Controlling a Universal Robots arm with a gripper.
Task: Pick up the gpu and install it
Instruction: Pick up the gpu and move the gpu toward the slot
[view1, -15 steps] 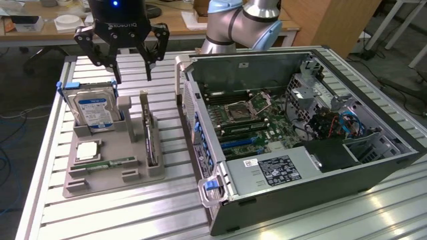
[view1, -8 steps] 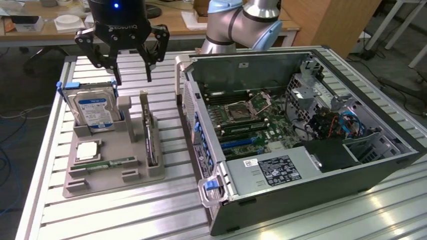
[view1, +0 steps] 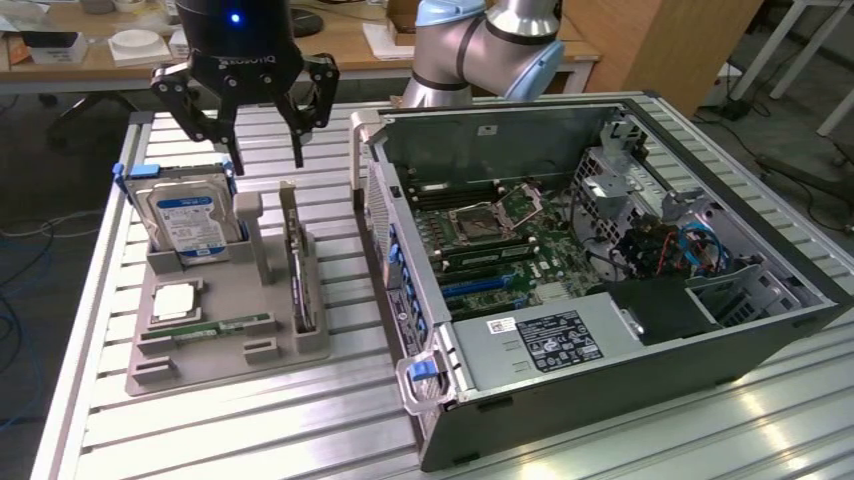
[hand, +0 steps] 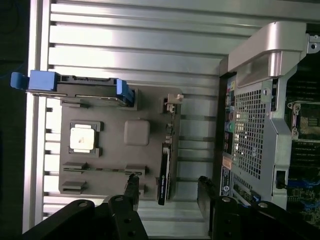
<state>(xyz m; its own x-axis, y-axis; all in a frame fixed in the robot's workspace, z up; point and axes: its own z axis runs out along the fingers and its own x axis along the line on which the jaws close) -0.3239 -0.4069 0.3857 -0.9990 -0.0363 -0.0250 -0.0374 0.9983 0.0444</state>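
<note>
Pincer (view1: 264, 155) wide, nothing in it, hanging above the grey holder (view1: 227, 352) on the bench (view1: 267, 435). From the wrist view the two fingers (hand: 132, 192) stand either side of the gpu's line. Gpu (view1: 299, 285) stands on its long edge in a slot of the holder, dark face, tan end, on the side toward the open computer case (view1: 641, 370). Hard drive (view1: 187, 222) upright in the next slot, apart from the card; memory stick (view1: 214, 327) stands on its long edge lower down. Judgement: the card is light, stiff, thin, easily damaged. Best taken across the flat faces along the free upper edge, near the middle, clear of the contacts.
</note>
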